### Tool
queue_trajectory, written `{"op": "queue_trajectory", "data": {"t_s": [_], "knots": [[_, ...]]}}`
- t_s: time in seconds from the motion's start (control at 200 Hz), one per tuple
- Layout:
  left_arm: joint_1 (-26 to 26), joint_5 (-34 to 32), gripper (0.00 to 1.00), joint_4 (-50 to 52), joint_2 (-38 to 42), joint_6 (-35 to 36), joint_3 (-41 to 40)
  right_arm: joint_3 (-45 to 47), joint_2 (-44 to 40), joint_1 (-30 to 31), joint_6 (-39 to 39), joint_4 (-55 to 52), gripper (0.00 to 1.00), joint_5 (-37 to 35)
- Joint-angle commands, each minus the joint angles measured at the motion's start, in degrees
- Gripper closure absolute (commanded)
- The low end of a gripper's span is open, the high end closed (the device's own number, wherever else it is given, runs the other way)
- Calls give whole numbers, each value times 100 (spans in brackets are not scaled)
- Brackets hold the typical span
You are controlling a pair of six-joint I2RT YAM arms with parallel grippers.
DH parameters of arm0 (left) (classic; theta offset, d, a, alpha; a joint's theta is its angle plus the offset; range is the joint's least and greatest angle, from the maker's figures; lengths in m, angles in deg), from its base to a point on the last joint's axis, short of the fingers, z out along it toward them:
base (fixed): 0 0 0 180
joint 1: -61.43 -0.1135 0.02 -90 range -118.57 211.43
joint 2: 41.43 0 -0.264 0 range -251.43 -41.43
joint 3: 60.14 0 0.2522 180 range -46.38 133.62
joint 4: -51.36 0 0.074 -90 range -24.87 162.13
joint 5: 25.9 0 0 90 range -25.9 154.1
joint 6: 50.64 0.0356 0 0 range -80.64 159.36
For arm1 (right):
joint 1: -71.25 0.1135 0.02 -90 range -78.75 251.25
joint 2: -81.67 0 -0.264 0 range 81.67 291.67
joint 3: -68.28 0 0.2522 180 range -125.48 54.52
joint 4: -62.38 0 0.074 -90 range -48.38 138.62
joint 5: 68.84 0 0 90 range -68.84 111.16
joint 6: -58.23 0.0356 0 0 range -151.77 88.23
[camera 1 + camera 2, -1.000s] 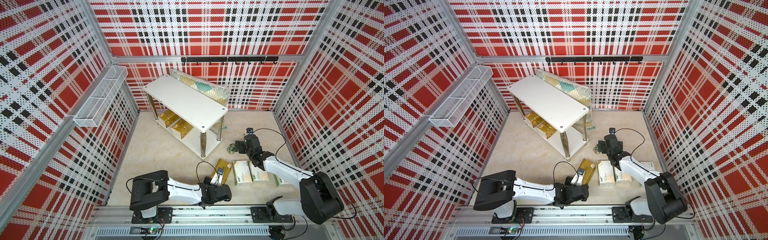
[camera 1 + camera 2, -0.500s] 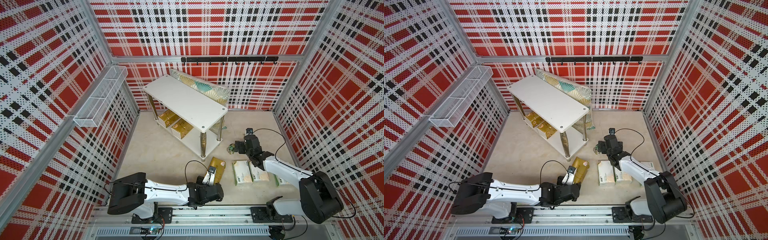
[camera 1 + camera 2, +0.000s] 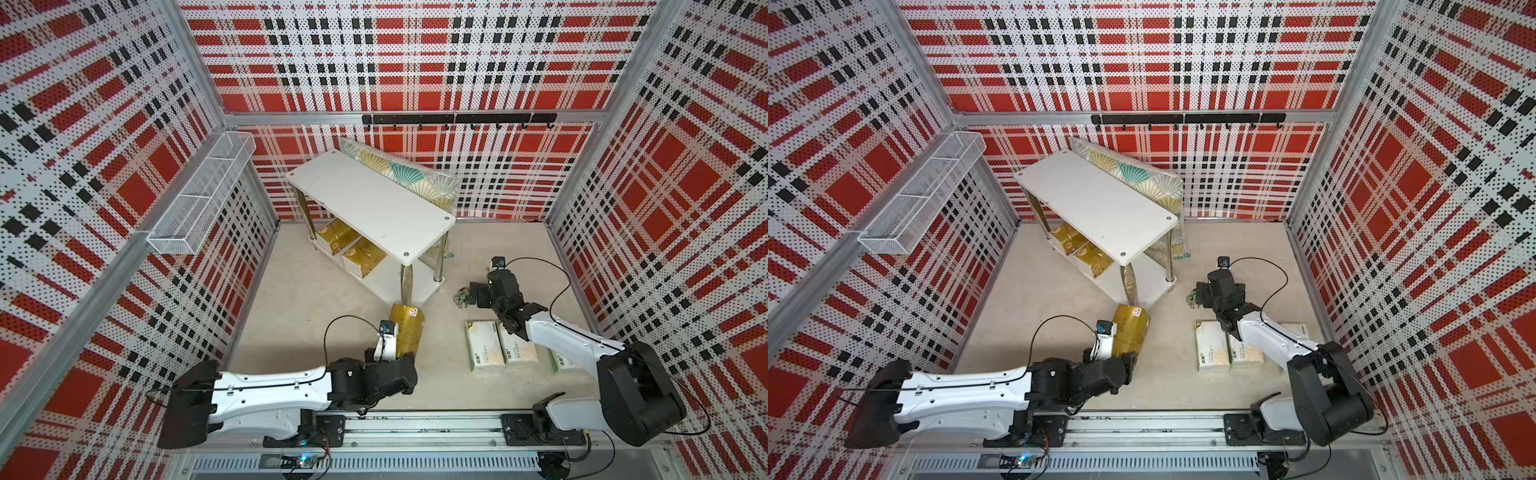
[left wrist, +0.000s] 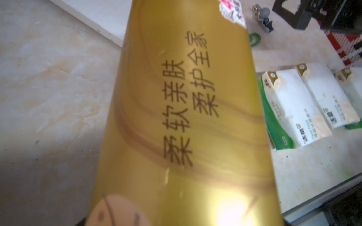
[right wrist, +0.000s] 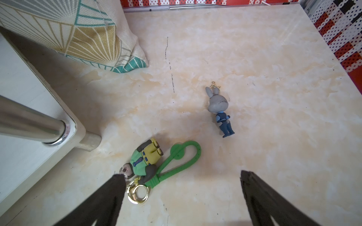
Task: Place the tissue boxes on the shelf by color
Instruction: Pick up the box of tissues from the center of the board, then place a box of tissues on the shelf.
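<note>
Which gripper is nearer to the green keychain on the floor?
Right. The right gripper hangs open just above the green keychain, one fingertip by its head. The left gripper is well away, gripping a gold tissue pack.

Shelf (image 3: pixel 1096 199): two white boards on chrome legs, 11 o'clock on the floor
Lower board (image 3: pixel 1152 282): two shelved gold packs (image 3: pixel 1069 237) (image 3: pixel 1094 258) touching, at its 10 o'clock end
Third gold pack (image 3: pixel 1133 328): 6 o'clock from the shelf, near end clasped by left gripper (image 3: pixel 1124 358), stickered end by the shelf's near leg
White packs: two side by side (image 3: pixel 1212 351) (image 3: pixel 1246 353) at 4 o'clock, another (image 3: pixel 1296 330) partly under the right arm
Right gripper (image 3: pixel 1199 294): 3 o'clock of the shelf, just beside keychains (image 3: pixel 1190 302)
Cushion (image 3: pixel 1133 178): behind the shelf, 12 o'clock
Basket (image 3: pixel 921 195): left wall, 9 o'clock
Hook rail (image 3: pixel 1187 119): back wall, 12 o'clock
</note>
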Motion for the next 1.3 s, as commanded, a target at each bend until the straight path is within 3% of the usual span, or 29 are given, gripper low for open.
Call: {"op": "queue_trajectory", "data": {"t_s": [0.0, 0.271, 0.561, 0.726, 1.092, 1.298], "knots": [[-253, -125, 21, 543, 379, -337, -32, -70, 90, -44, -44, 18, 0, -24], [-1494, 261, 22, 738, 501, 455, 264, -63, 139, -43, -50, 50, 0, 27], [-3052, 839, 23, 24, 246, 2316, 588, -9, 196, -46, 12, 167, 0, 153], [-3305, 1083, 22, -158, -59, 3243, 848, -20, 188, -45, 15, 178, 0, 166], [-4168, 2324, 22, -340, -534, 4849, 1266, -17, 232, -37, 16, 156, 0, 169], [-4501, 2987, 22, -1149, -343, 5697, 1007, -146, 363, -41, 3, 124, 0, 178]]}}
